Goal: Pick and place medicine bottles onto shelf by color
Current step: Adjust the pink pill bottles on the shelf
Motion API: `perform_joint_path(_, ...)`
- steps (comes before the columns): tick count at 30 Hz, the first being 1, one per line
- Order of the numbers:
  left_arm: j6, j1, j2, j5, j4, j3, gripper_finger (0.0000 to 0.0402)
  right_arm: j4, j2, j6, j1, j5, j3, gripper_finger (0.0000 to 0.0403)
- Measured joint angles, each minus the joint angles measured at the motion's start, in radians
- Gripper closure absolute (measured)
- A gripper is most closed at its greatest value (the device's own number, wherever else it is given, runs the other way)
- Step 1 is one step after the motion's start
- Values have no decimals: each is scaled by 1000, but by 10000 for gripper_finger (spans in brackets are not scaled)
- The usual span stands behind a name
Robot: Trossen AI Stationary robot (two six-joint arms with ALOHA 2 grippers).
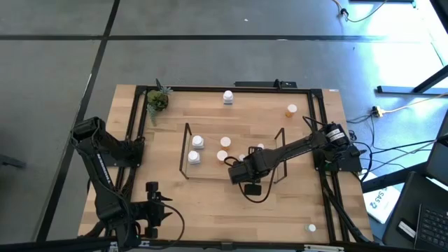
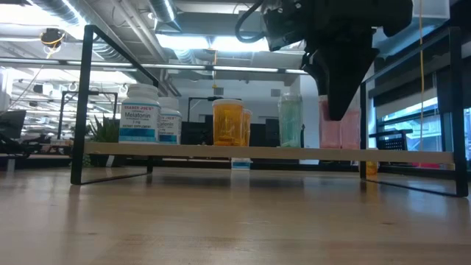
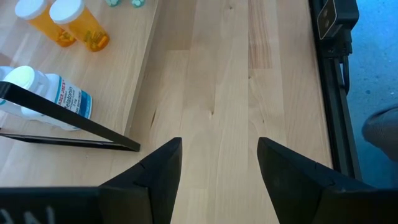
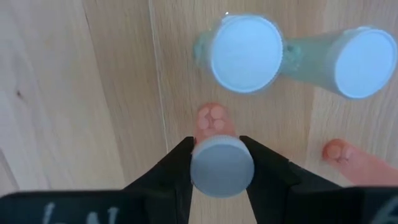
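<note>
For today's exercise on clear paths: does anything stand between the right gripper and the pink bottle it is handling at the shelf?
Nothing visible does. The right gripper already has its fingers on both sides of the pink bottle at its white cap, over the shelf. Two teal bottles stand just beyond it, not between them.

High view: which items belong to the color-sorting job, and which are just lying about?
Job:
shelf
white bottles on it
orange bottles on it
teal bottles
pink bottle between the right gripper fingers
stray white bottle
stray orange bottle

Lying about:
potted plant
cables off-table
</note>
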Motion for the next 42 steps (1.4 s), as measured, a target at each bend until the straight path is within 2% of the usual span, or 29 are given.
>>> perform_joint_path(26,1,0,0,0,0,0,198,11,-1,11,6,-26,0,279)
perform_joint_path(42,1,0,0,0,0,0,198,-86,-17,70,60,-26,0,279)
